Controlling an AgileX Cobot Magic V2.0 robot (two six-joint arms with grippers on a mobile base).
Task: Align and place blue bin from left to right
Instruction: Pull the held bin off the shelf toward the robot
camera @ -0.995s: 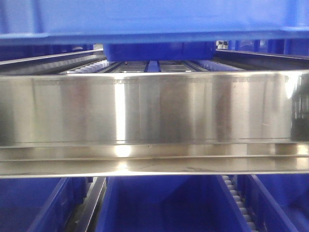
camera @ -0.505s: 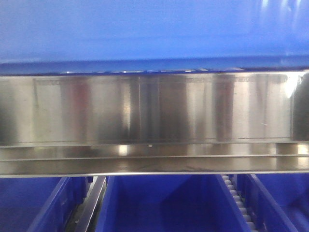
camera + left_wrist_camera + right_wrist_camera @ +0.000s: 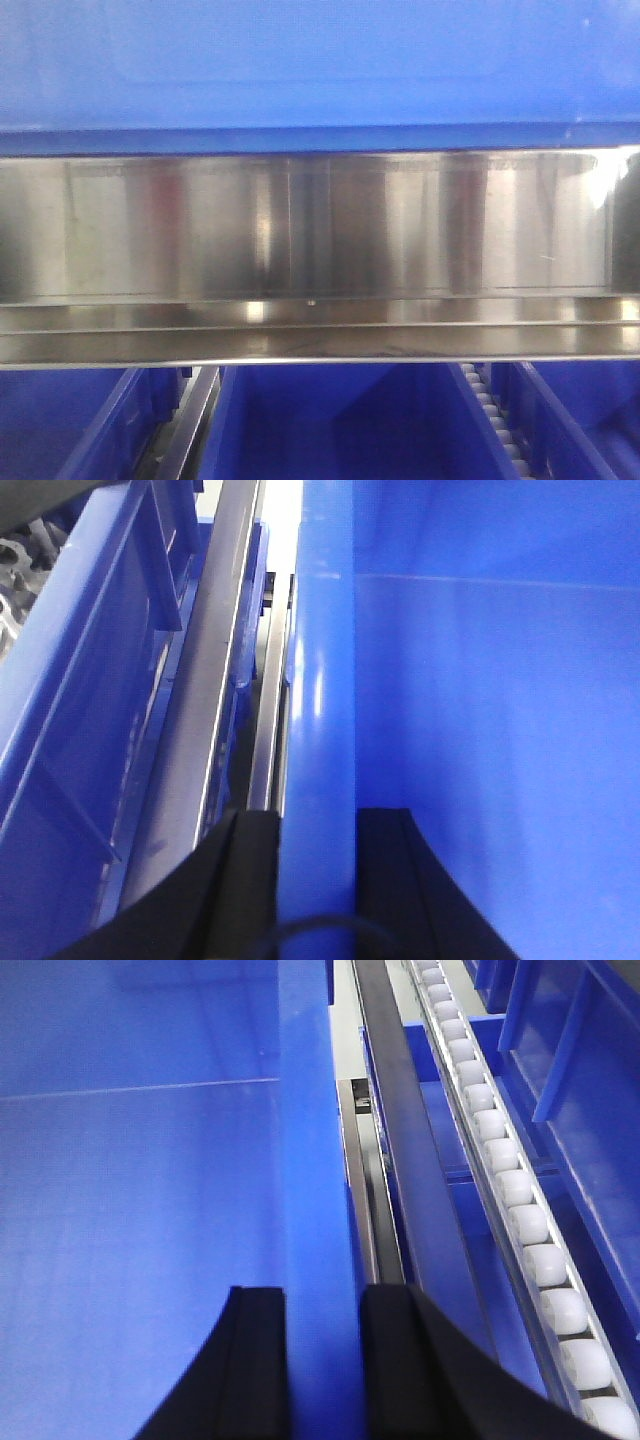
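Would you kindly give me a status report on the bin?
Left gripper and right gripper shut on blue bin walls. Bin directly above steel rail. No obstruction seen.

Grips the blue bin [image 3: 320,680] by its rim with the left tool [image 3: 318,880], one black finger on each side of the wall, apparently pinched tight, though blur hides the contact. Clamps the right tool [image 3: 322,1350] likewise over the facing wall, fingers parallel, pointing along the rim.

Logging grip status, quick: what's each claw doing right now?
Left claw: closed, pinching the rim of the blue bin.
Right claw: closed, pinching the blue bin's rim on its own side.
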